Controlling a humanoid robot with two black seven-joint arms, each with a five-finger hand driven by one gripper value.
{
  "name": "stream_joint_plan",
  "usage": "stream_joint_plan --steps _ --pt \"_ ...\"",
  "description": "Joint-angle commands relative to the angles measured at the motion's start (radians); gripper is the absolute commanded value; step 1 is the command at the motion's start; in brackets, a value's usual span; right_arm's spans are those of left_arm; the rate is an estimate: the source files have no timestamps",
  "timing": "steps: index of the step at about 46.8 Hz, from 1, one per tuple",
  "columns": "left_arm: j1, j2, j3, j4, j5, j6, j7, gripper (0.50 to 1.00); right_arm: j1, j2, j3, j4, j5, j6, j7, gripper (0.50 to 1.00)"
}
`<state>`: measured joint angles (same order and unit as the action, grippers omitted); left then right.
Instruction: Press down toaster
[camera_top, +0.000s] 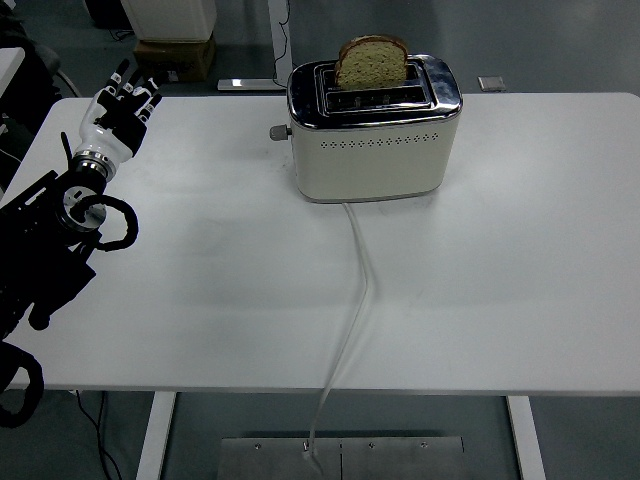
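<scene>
The toaster (375, 135) stood at the counter's (500, 300) far middle, 1 bread slice (372, 60) riding high and its side lever (279, 132) apparently up, so I judged nothing pressed. My left hand (122, 105) hovered well left, fingers loosely extended, empty.

White table (500, 300), grey floor (560, 40), cardboard box (175, 55) behind, metal base plate (400, 458) below
</scene>
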<state>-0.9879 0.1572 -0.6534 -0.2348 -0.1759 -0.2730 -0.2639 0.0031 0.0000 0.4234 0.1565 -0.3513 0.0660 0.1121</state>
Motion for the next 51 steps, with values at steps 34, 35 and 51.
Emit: stream_joint_plan --steps 34,35,51 --pt "-0.037 0.001 0.006 0.005 0.0 0.006 0.0 1.0 0.0 0.0 0.0 0.0 0.0 0.0 0.0 1.0" --pt "-0.035 0.001 0.006 0.003 0.001 0.003 0.0 1.0 0.0 0.0 0.0 0.0 0.0 0.0 0.0 1.0" --pt "-0.041 0.01 0.113 -0.001 0.257 0.001 0.003 1.0 0.0 0.0 0.0 0.0 0.0 0.0 0.0 1.0"
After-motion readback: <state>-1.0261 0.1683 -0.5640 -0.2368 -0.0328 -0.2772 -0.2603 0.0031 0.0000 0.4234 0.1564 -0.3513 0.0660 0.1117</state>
